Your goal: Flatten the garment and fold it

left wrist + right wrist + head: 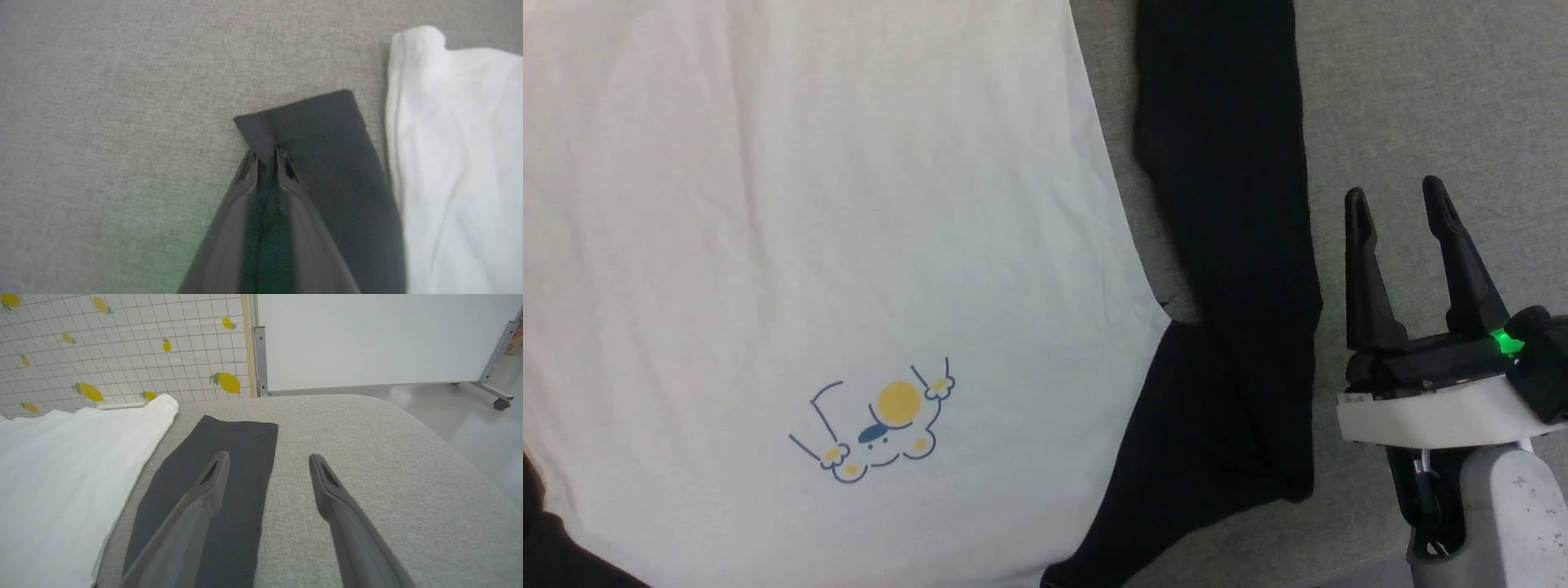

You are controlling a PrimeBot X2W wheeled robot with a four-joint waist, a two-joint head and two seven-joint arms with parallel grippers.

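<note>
Garment (pixel 809 204) first: white body spread flat over the grey woven pad (pixel 1421 98), chest side up, taking most of the head view. Faint creases only. Hem corner of the body (pixel 61 477) reaches toward the far rim of the pad (pixel 367 457), slightly puffed there.

Behind the pad in the right wrist view: gridded wall covering with lemon print (pixel 122 343), then a plain white panel (pixel 367 335) on a metal frame, glossy pale floor (pixel 470 416) to the right.

Right-hand black sleeve (pixel 1233 245): runs alongside the white body, a thin strip of bare pad between them, flat, cuff end (pixel 245 449) square and short of the far rim.

Other black sleeve (pixel 327 143): lies just beside the white body (pixel 809 204), cuff pointing away from the left wrist camera.

Right gripper (pixel 1395 192): released, fingers spread wide, nothing between them. Sits beside the right-hand sleeve, over bare pad, apart from the cloth in the head view. In its own wrist view (pixel 268 456) one finger overlaps and hides part of the sleeve; other finger over bare pad. Contact with the pad: none.

Left gripper (pixel 265 155): clenched, tips pinched together on the cuff corner of the other sleeve, small crease in the cloth at the tips. Hides the lower sleeve.

Cartoon print (pixel 882 425): yellow and blue, upside down in the head view.

Caster (pixel 499 403) under the panel frame. Green lamp (pixel 1507 341) lit on the right wrist.
</note>
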